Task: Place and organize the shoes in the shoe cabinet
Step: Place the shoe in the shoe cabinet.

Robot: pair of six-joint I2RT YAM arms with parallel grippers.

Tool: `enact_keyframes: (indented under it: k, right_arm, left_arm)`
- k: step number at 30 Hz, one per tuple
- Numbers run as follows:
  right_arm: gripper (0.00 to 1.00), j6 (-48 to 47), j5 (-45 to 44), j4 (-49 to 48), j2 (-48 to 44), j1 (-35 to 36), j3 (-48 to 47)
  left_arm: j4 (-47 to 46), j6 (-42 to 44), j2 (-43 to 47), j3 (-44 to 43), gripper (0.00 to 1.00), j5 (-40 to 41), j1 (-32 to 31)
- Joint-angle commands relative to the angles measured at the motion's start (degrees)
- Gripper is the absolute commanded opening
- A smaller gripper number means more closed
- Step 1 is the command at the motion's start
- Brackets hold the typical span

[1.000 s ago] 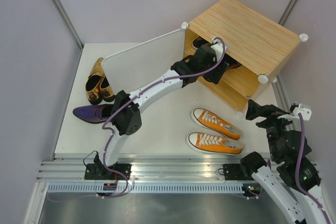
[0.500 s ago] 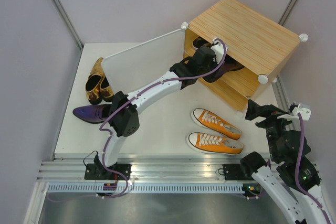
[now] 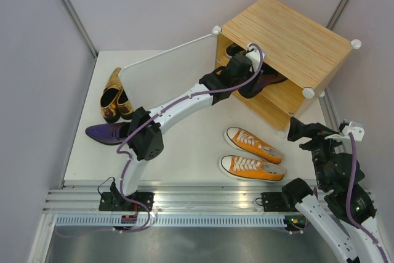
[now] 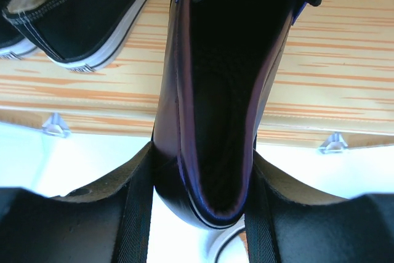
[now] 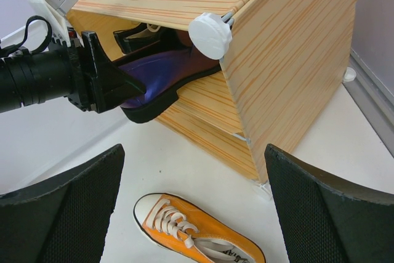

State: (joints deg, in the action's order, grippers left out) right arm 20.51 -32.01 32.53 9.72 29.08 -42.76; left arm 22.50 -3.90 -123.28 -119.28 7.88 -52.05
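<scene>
The wooden shoe cabinet lies at the back right with its white panel door swung open. My left gripper is at its mouth, shut on the heel of a dark purple loafer, whose toe reaches in over the inner shelf. Black canvas sneakers sit on the same shelf to its left. The other purple loafer and the gold pumps lie at the left. Two orange sneakers lie in front of the cabinet. My right gripper hangs open to the right of the orange sneakers.
Grey walls enclose the white table on three sides. A metal rail runs along the near edge. White round knobs stick out at the cabinet's corners. The open door stretches left from the cabinet's front corner.
My left gripper's jaws have closed in on the purple loafer's heel at the cabinet mouth. The right arm has not moved.
</scene>
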Motion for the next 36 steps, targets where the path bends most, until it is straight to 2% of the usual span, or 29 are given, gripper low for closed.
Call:
enact_keyframes:
  k: [1, 13, 17, 20, 26, 34, 36]
  right_arm:
    - [0.98, -1.1, -0.9, -1.8, -0.2, 0.4, 0.2]
    - [0.98, -1.2, -1.2, -1.9, -0.2, 0.8, 0.3]
    - [0.98, -1.2, -1.2, -1.8, -0.1, 0.9, 0.3]
    - [0.98, -1.3, -1.3, -1.8, -0.2, 0.9, 0.4]
    - [0.98, -1.3, -1.5, -1.8, 0.0, 1.0, 0.5]
    - [0.98, -1.3, -1.6, -1.9, 0.0, 1.2, 0.6]
    - [0.98, -1.3, -1.4, -1.9, 0.0, 1.3, 0.6]
  left_arm:
    - [-5.5, -7.8, 0.2, -4.3, 0.38, -0.2, -0.2]
    - [-8.5, -13.7, -3.4, -8.7, 0.4, -2.9, 1.3]
    - [-10.1, -14.8, -4.2, -8.9, 0.37, -0.7, 1.7]
    - [-11.2, -16.2, -4.9, -8.9, 0.3, 1.0, 2.0]
    - [-13.5, -18.5, -6.4, -8.9, 0.24, 0.8, 2.3]
    - [-17.3, -20.0, -7.7, -8.9, 0.24, 0.4, 2.3]
    - [-17.8, -20.9, -8.0, -8.9, 0.27, 0.4, 2.2]
